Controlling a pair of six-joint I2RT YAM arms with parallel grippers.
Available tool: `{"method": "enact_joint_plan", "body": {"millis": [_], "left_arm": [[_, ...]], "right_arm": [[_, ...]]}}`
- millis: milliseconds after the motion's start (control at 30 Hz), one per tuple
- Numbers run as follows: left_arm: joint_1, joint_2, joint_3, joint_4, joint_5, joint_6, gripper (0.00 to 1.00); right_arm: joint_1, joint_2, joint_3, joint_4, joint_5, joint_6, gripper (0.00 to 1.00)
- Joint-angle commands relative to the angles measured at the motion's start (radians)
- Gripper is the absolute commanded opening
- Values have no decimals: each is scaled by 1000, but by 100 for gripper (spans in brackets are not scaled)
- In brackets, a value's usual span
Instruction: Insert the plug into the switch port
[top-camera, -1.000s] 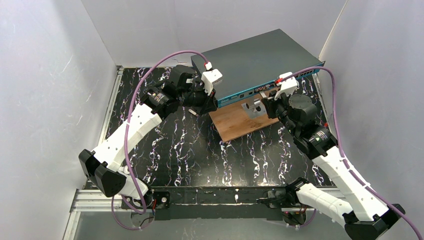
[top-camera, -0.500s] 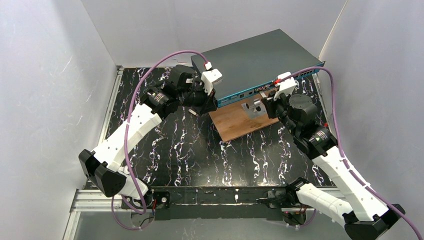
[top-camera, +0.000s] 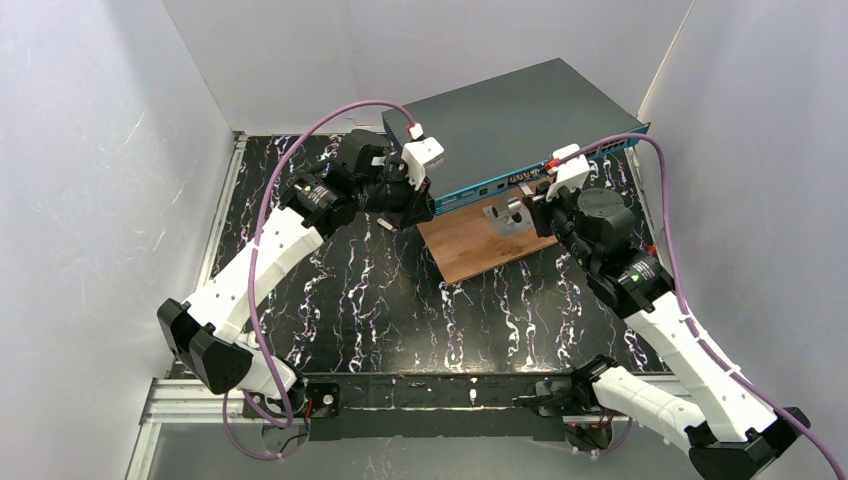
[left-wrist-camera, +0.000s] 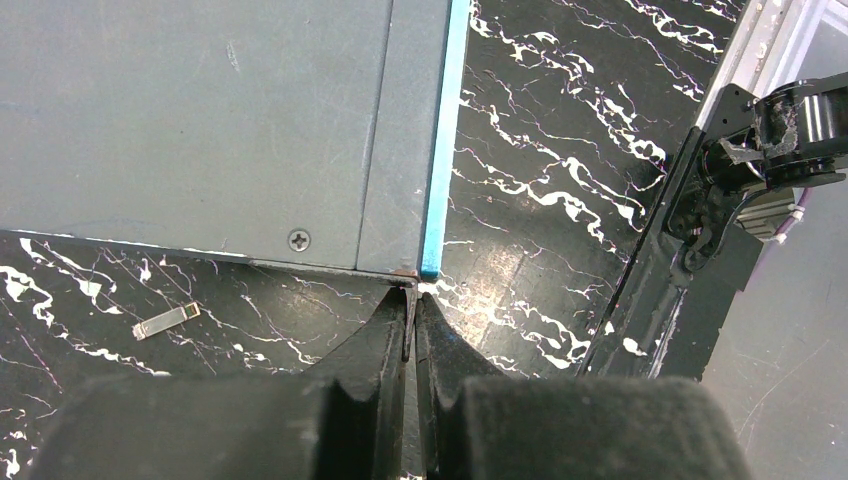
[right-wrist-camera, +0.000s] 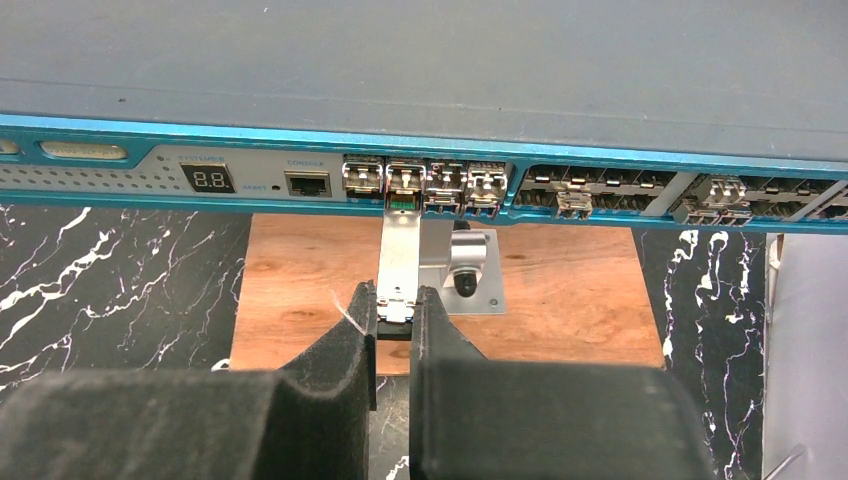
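My fingers (right-wrist-camera: 335, 355) look matt black; the plug (right-wrist-camera: 400, 255) is bright metal, the switch (right-wrist-camera: 420, 60) matt grey metal, the board (right-wrist-camera: 570, 300) smooth wood, the desk (right-wrist-camera: 120, 270) glossy black

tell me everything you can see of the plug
The plug is a slim, flat silver bar, metal by its look, with a green bit at its far tip. The right claw pinches its near end. It points straight at the switch, tip at the second socket from the left in a group of four on the teal strip. How deep it sits cannot be told.
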Motion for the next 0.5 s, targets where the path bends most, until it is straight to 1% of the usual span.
{"method": "enact_joint_plan", "body": {"millis": [0, 367, 467], "left_arm": [[2, -15, 46, 29, -11, -2, 0], [3, -18, 40, 31, -10, 0, 0], [3, -16, 39, 32, -10, 0, 0]], "right_arm": [[0, 24, 35, 139, -21, 25, 1], [0, 35, 34, 144, -6, 50, 1], [0, 31, 27, 155, 2, 89, 1]]}}
